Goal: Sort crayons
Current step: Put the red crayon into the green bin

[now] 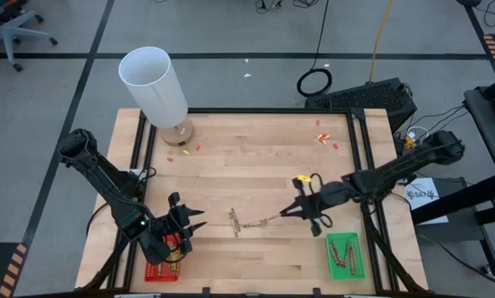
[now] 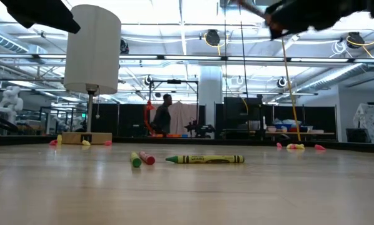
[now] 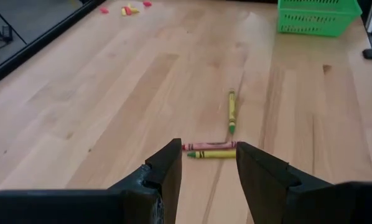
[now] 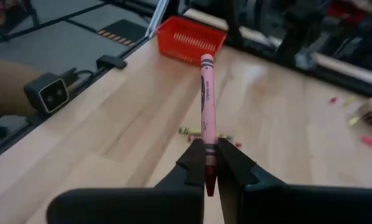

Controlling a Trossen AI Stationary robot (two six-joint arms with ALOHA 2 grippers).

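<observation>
My right gripper [image 4: 209, 148] hangs above the table's middle [image 1: 290, 213], shut on a red crayon [image 4: 206, 99]. Three crayons lie flat on the wood below and to its left: a red one [image 3: 209, 145], a green one [image 3: 212, 154] beside it, and a yellow-green one [image 3: 231, 111] at an angle to them. The low view shows the same three crayons [image 2: 206, 159] on the table. My left gripper [image 1: 196, 222] hovers open above the red tray [image 1: 158, 271] at the near left, with nothing between its fingers [image 3: 167, 163]. My right gripper pinches the red crayon between its two fingers near one end [image 4: 208, 154]. The crayon lies along the fingers and sticks out well beyond their tips. The fingers come from the table's right side, slanting slightly down. The crayon is lifted clear of the table.
A green tray [image 1: 344, 269] with several crayons sits at the near right. The red tray also holds crayons. A white cylinder on a wooden base [image 1: 154, 83] stands at the far left corner. Small red and yellow scraps [image 1: 324, 139] lie along the far edge.
</observation>
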